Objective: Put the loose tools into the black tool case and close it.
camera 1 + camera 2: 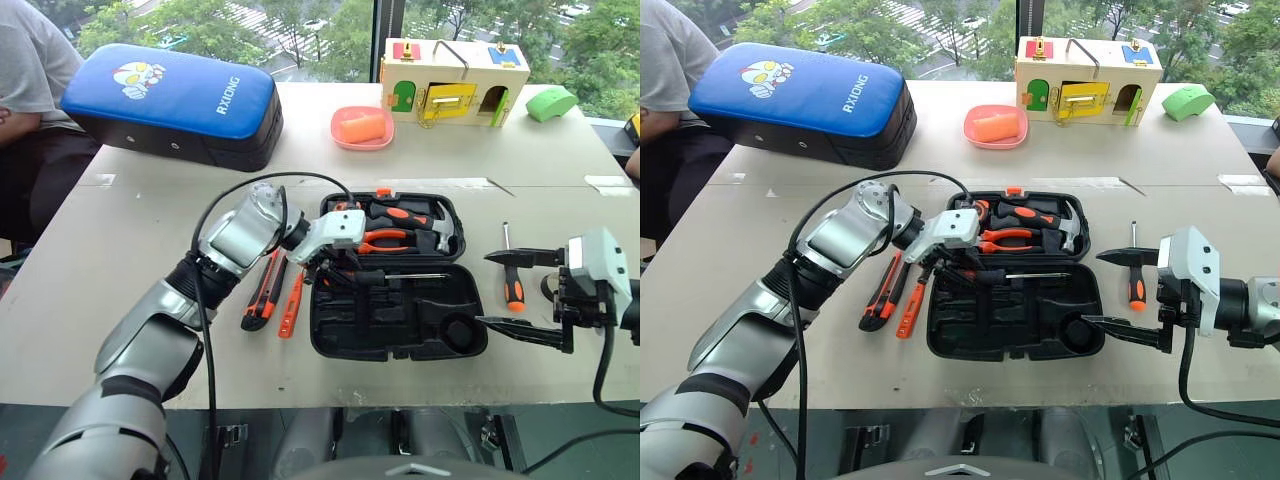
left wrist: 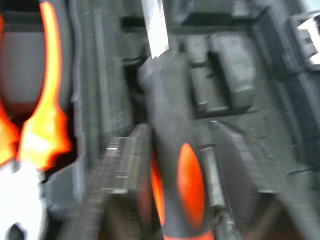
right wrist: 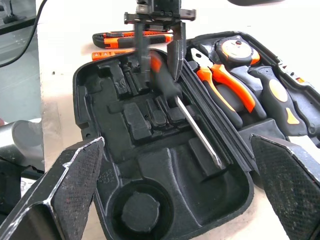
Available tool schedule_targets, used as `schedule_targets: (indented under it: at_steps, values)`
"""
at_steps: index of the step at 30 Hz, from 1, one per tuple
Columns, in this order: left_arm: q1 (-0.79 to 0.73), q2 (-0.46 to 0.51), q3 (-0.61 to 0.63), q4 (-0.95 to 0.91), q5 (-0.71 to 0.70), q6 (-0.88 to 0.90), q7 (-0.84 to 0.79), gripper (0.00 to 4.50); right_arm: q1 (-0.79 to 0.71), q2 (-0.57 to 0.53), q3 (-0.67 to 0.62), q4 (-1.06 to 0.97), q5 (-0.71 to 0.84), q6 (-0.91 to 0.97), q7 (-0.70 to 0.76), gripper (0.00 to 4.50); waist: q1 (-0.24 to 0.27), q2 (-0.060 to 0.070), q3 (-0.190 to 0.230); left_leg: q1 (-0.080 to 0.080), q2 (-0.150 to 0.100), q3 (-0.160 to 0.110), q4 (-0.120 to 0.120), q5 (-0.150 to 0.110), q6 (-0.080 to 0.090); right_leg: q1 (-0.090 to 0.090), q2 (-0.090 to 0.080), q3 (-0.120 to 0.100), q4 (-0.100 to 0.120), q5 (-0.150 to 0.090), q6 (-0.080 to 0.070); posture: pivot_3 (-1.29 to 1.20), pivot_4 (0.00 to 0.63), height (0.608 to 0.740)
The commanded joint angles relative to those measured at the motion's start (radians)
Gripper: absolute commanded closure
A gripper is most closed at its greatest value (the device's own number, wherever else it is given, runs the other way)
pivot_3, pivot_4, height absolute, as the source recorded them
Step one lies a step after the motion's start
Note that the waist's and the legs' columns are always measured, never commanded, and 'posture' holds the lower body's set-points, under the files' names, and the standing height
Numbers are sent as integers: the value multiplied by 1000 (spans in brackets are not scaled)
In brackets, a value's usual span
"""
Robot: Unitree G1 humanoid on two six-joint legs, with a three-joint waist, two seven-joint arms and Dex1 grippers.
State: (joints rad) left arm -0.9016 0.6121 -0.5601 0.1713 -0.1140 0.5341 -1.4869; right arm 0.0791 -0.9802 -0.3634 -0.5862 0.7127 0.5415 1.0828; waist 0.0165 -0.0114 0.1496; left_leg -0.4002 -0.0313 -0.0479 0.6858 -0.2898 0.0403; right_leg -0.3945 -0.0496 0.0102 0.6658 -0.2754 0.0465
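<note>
My left fingers (image 3: 159,42) straddle a screwdriver (image 3: 172,92) lying in the black tool case (image 1: 400,335), slightly parted; my right fingers (image 1: 520,295) stand wide open.

Clutter along the far side of the bench (image 1: 120,260)

A blue-topped padded bag (image 1: 175,105) lies far left, with a seated person (image 1: 30,70) beyond it. A pink dish (image 1: 362,128) holding an orange block sits mid-far, a wooden latch box (image 1: 453,83) to its right, a green object (image 1: 551,103) at far right. Trees show through the window.
</note>
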Motion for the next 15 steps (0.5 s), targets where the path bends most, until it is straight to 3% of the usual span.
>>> schedule_targets:
  at_steps: [1, 2, 7, 10, 15]
  values:
    - [-34, 20, 44, -49, -7, 51, -4, 383, 1, 0, -37, -31, 22, -5, -3, 0, 0, 0, 0, 0, 0, 0, 1, 0, 0, 0, 0, 0, 1, 0, 0, 0, 150, 735]
    - [-35, 27, 53, -69, -19, 65, -13, 134, 0, 0, -39, -30, 24, -4, -3, 0, -1, 0, 0, 0, 0, 0, 1, 0, 0, 0, 0, 0, 2, 0, 0, 0, 150, 735]
    - [-43, 37, 86, -130, -69, 149, -22, 134, -3, -1, -36, -22, 27, -5, -2, 0, -4, 0, 0, 1, 0, 0, 2, 0, 1, 0, 0, 0, 3, 0, 0, 0, 150, 735]
    - [-39, 24, 81, -111, -55, 141, 4, 892, -14, -1, -26, -16, 26, -5, -5, 0, -3, 0, 0, 0, 0, -1, 1, 0, 0, 0, 1, 0, 3, 0, 0, 0, 150, 735]
    - [-34, -12, 58, -69, -20, 114, 44, 3183, -22, 1, -17, -12, 19, -8, -5, 0, -3, 0, 0, 0, 0, 0, 1, 0, 0, 0, 0, 0, 3, 0, 0, 0, 150, 735]
